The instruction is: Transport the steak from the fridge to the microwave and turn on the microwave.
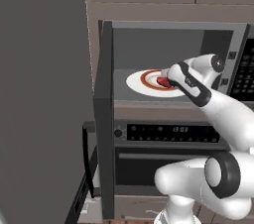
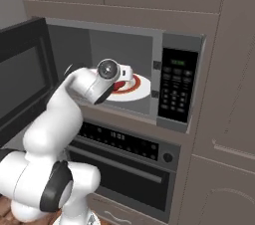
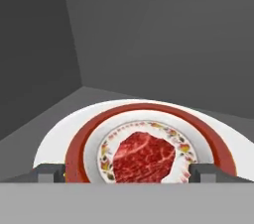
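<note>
Tool point(image 3: 127, 172) gapes wide over the steak point(image 3: 144, 157), centred on the plate point(image 3: 54, 141) inside the microwave point(image 2: 180, 89); soft, slick meat, best pinched at nine and three o'clock.

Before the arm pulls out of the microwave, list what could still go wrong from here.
1. The open pincer straddles the steak on the plate; pulling back low could drag either one.
2. The arm reaches in past the microwave frame; a wide swing on the way out might clip it.
3. The microwave door stands wide open, so it needs shutting, probably before the keypad will start anything.
</note>
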Motion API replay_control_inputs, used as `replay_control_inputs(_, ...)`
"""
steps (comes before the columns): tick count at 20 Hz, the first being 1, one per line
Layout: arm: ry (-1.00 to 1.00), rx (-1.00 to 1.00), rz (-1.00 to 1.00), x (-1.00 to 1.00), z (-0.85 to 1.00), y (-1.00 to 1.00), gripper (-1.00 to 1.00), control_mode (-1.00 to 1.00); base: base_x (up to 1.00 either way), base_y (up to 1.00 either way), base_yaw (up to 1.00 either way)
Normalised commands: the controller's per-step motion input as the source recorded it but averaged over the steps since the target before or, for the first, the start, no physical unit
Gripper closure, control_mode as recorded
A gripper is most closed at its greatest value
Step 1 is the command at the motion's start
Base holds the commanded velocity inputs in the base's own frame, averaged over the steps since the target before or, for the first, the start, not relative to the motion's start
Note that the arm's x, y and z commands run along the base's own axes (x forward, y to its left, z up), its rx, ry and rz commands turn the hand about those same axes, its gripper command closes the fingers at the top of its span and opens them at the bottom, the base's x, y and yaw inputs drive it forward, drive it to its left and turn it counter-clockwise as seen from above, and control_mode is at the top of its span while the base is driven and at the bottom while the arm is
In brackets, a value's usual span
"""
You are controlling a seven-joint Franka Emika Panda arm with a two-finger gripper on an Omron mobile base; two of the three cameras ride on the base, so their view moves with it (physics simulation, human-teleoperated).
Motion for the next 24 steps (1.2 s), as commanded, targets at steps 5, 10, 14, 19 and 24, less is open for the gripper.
replay_control_inputs(5, -0.02, -0.02, 0.00, -0.64, 0.32, -0.04, -1.00, -1.00, 0.00, 0.00, 0.00)
replay_control_inputs(10, 0.00, -0.10, 0.00, -0.95, 0.00, -0.06, -1.00, -1.00, 0.00, 0.00, 0.00)
replay_control_inputs(14, 0.00, -0.20, 0.00, -0.98, 0.00, -0.01, -1.00, -1.00, 0.00, 0.00, 0.00)
replay_control_inputs(19, -0.01, -0.23, 0.00, -0.92, 0.00, 0.00, -1.00, -1.00, 0.00, 0.00, 0.00)
replay_control_inputs(24, 0.00, -0.26, 0.00, -0.84, 0.00, 0.00, -1.00, -1.00, 0.00, 0.00, 0.00)
